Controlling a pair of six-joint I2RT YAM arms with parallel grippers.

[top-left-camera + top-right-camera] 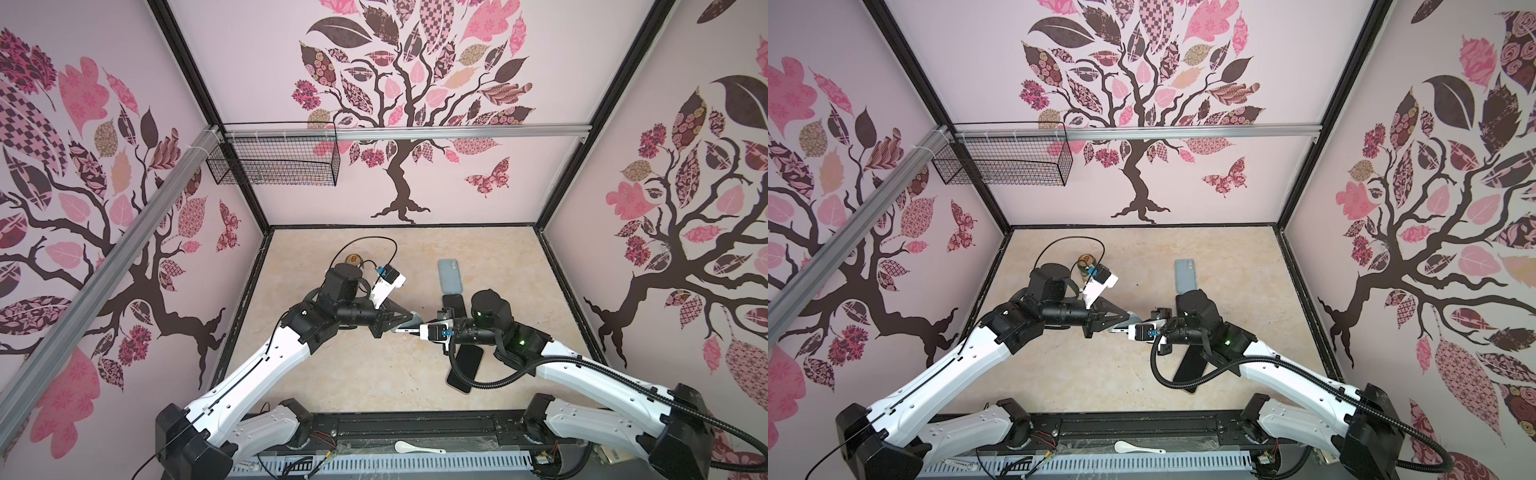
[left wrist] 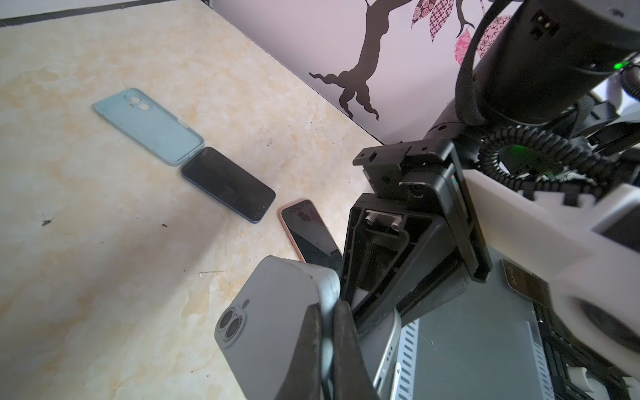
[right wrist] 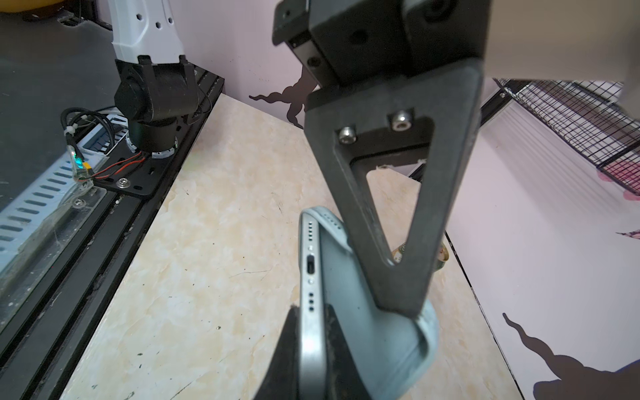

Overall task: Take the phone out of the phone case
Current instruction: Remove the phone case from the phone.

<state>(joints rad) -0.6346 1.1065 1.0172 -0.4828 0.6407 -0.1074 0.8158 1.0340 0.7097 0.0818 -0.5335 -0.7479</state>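
Grey phone case [image 2: 270,329] in clamped left hand [image 2: 328,306]

Robot test cell in a lab.
Tree-printed panels [image 1: 457,199] enclose the marble-look tabletop [image 1: 353,374]; a wire basket [image 1: 274,162] hangs from an aluminium rail [image 1: 415,132] above its far edge; a slotted cable duct [image 1: 395,461] lines its near edge.

The pale pink walls [image 1: 457,208] carry a dark tree decal [image 1: 401,187] with pink leaves. A silver rail [image 1: 415,133] crosses the back wall, and a black wire basket [image 1: 274,164] hangs from it near the corner. Below lies a beige marbled table [image 1: 353,374].
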